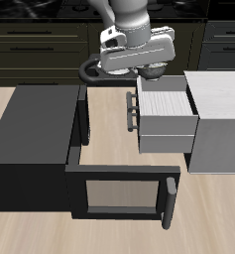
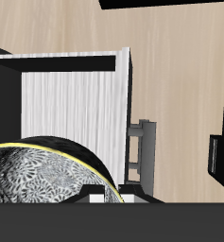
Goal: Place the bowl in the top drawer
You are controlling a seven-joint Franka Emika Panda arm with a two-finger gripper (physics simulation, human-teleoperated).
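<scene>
The top drawer (image 1: 167, 99) of the pale grey cabinet (image 1: 220, 119) is pulled open and shows its white ribbed inside; its dark bar handle (image 1: 132, 111) faces the black cabinet. My gripper (image 1: 149, 67) hangs above the drawer's back edge, shut on the bowl (image 1: 156, 72), which shows as a dark round shape under the hand. In the wrist view the speckled silver bowl (image 2: 38, 180) fills the near field, held over the drawer's ribbed inside (image 2: 71, 104), with the handle (image 2: 137, 151) beside it. The fingertips show on either side of the bowl's rim.
A black cabinet (image 1: 35, 139) stands beside the drawer. Its dark door (image 1: 119, 193) is swung open toward the table's front edge, with a bar handle (image 1: 171, 201). Bare wooden table (image 1: 107, 111) lies between the two cabinets.
</scene>
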